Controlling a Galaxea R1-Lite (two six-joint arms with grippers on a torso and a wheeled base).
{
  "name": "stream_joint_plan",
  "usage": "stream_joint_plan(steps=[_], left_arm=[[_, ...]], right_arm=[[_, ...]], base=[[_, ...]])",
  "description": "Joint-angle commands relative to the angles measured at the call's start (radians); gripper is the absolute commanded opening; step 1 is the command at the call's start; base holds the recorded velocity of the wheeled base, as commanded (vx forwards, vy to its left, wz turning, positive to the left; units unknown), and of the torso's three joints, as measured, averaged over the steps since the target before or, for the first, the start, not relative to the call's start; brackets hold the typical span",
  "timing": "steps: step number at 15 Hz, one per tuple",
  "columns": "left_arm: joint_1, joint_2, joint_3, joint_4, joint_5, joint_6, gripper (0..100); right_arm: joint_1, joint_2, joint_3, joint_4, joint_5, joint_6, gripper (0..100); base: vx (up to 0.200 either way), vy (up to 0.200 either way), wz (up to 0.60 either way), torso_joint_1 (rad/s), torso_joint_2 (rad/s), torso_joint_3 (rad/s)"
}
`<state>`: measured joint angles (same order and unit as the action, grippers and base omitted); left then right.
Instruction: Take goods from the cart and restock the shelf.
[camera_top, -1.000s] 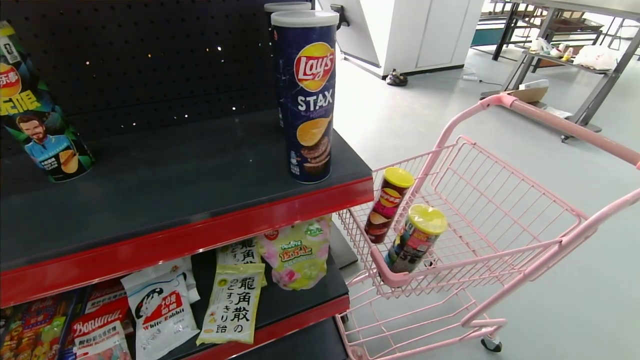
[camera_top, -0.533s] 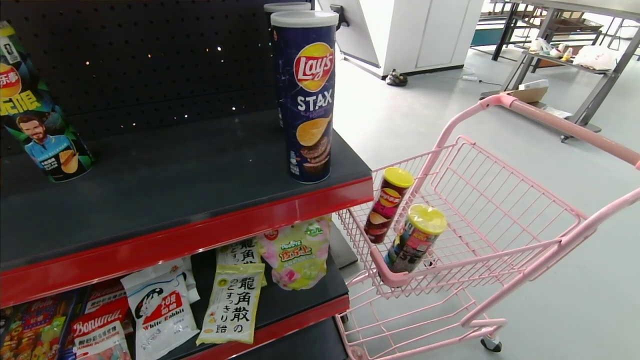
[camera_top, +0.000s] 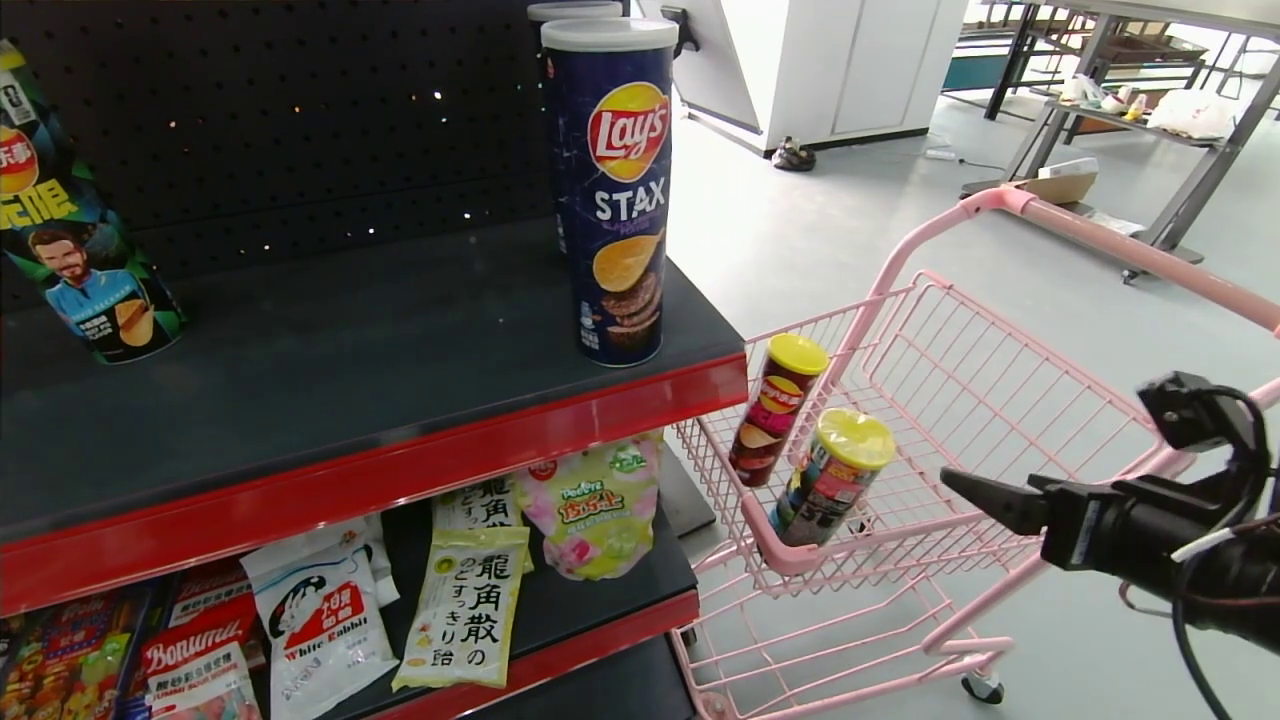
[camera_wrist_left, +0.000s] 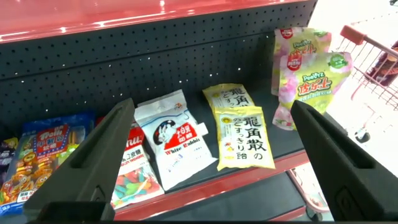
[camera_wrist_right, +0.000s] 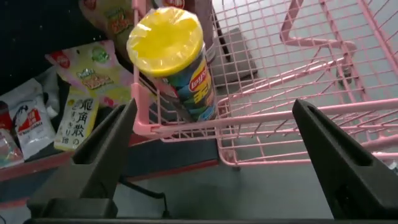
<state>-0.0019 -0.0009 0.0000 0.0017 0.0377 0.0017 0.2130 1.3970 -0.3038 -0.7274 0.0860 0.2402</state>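
A pink cart (camera_top: 1120, 405) stands right of the shelf with two chip cans leaning in its front corner. One is a red can (camera_top: 772, 415) with a yellow lid, the other a dark can (camera_top: 828, 482) with a yellow lid. My right gripper (camera_top: 990, 497) hangs open over the cart's near rim, just right of the dark can and pointing at it. The right wrist view has the dark can (camera_wrist_right: 177, 68) between and beyond the open right gripper (camera_wrist_right: 214, 109). My left gripper (camera_wrist_left: 208, 109) is open in front of the lower shelf and holds nothing.
The upper shelf (camera_top: 350, 350) has a red front edge, a tall blue chip can (camera_top: 615, 200) at its right end and a green-black can (camera_top: 85, 240) at the far left. Candy bags (camera_wrist_left: 242, 134) lie on the lower shelf. Tables stand beyond the cart.
My right arm has come into the head view from the right and now reaches over the cart's rim. The cans and the cart have not moved.
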Motion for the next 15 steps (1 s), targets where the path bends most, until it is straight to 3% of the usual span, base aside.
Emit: stream_joint_plan(steps=[1,15], left_arm=[[0.000,0.001,0.000,0.000,0.001,0.000,100],[0.000,0.001,0.000,0.000,0.001,0.000,100]], right_arm=[[0.039,0.109,-0.006,-0.004,0.003,-0.001,100],[0.135,0.390,-0.196,-0.004,0.003,-0.009,100]], base=[[0.000,0.000,0.00,0.000,0.00,0.000],[0.000,0.000,0.00,0.000,0.00,0.000]])
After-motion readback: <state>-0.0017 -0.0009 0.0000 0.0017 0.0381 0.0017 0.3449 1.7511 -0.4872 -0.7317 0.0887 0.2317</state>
